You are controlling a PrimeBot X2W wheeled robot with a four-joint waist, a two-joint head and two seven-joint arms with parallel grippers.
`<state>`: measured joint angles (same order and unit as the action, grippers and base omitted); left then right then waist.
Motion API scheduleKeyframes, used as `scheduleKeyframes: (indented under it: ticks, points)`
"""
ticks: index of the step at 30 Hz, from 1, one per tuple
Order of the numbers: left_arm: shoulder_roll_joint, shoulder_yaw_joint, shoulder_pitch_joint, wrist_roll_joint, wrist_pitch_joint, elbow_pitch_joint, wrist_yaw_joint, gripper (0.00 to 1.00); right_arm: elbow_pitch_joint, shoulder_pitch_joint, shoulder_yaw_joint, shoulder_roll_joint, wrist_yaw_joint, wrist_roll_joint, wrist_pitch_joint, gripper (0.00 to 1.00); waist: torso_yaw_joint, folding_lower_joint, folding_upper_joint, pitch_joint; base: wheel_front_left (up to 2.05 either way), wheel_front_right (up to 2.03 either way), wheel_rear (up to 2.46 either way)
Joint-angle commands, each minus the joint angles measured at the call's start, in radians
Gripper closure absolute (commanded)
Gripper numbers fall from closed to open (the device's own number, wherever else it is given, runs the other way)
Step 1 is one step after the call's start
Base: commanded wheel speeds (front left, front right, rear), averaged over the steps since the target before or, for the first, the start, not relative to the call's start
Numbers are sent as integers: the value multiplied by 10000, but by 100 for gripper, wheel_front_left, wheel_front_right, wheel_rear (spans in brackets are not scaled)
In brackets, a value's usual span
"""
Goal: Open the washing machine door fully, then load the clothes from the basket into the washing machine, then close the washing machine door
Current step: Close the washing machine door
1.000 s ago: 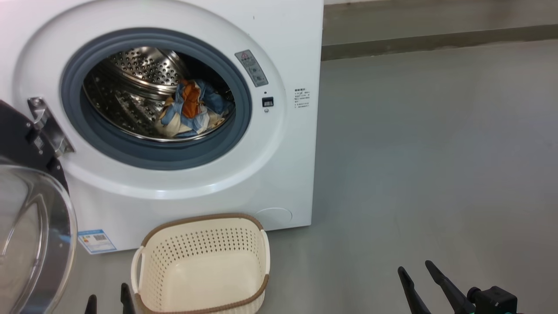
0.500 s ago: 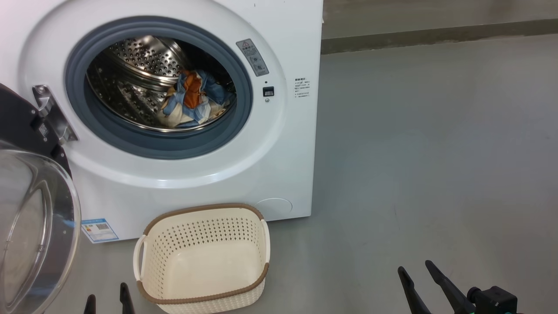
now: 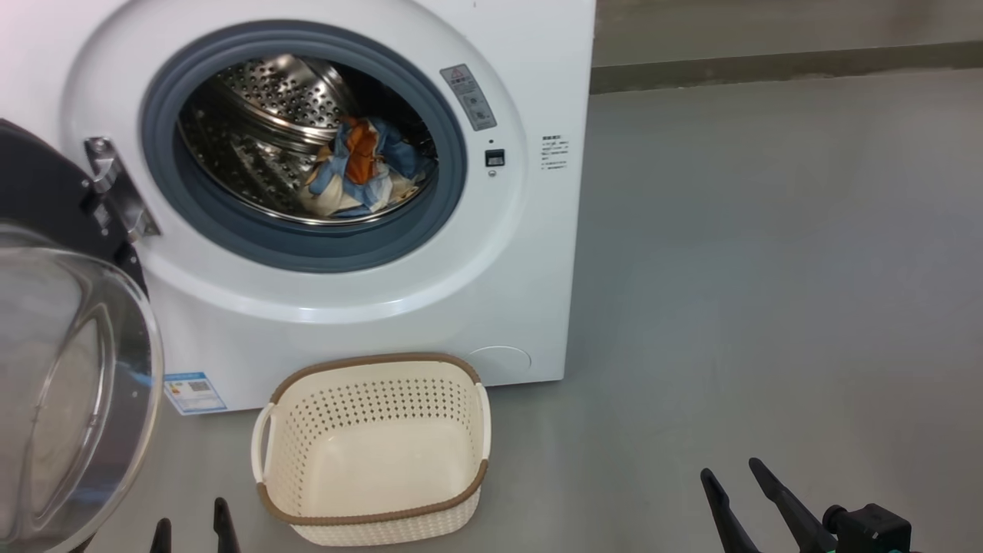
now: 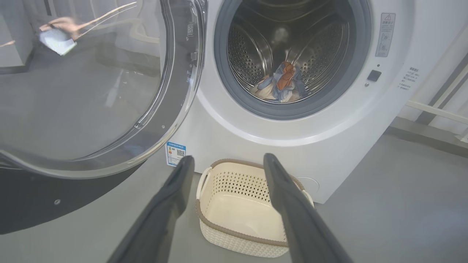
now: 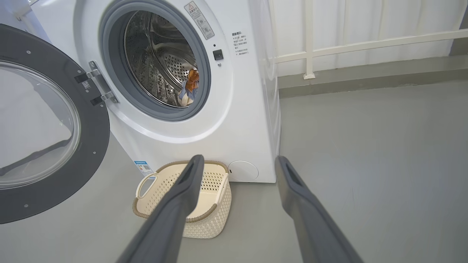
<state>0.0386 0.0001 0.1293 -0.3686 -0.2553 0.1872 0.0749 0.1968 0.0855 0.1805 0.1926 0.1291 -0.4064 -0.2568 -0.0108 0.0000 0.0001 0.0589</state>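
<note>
While the clothes (image 3: 361, 165) sit well back in the drum (image 3: 261, 115), the washing machine door (image 3: 46, 192) cannot pinch them. Our left hand (image 3: 191, 520) and right hand (image 3: 731, 470) gape empty.

We see the washing machine (image 3: 522, 292) with its door (image 3: 46, 192) swung open, the clothes (image 3: 361, 165) bundled in its drum (image 3: 261, 100), and the basket (image 3: 369, 361) just before it. Our left gripper (image 3: 191, 513) and right gripper (image 3: 729, 468) sit farther back from it, fingers spread.

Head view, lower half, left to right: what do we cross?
washing machine door → left claw → basket → right claw. Both claws are open and hold nothing.
</note>
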Motion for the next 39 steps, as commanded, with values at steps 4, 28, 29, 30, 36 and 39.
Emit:
scheduleKeyframes:
  ticks: [4,28,29,30,36,39]
  points:
    - [116,276,-180,139,-65,-272,63,0,-226,-190,223,97,16,72,-49,0,441,0,-1,28,0,0,0]
    - [116,201,-41,164,-65,-390,91,0,-210,-268,339,92,16,59,-49,0,3020,0,-1,162,0,0,0]
    - [116,190,-37,173,-65,-401,106,0,-212,-276,344,83,16,61,-49,0,3125,0,-1,175,0,0,0]
    - [116,188,-31,181,-65,-399,99,0,-213,-284,343,75,16,62,-49,0,3222,0,-1,189,0,0,0]
    - [116,237,-35,297,-65,-337,-8,0,-201,-327,393,65,16,74,-49,0,3767,0,-1,249,0,0,0]
    - [116,261,-43,335,-65,-330,-48,0,-186,-345,398,70,16,75,-49,0,4014,0,-1,266,0,0,0]
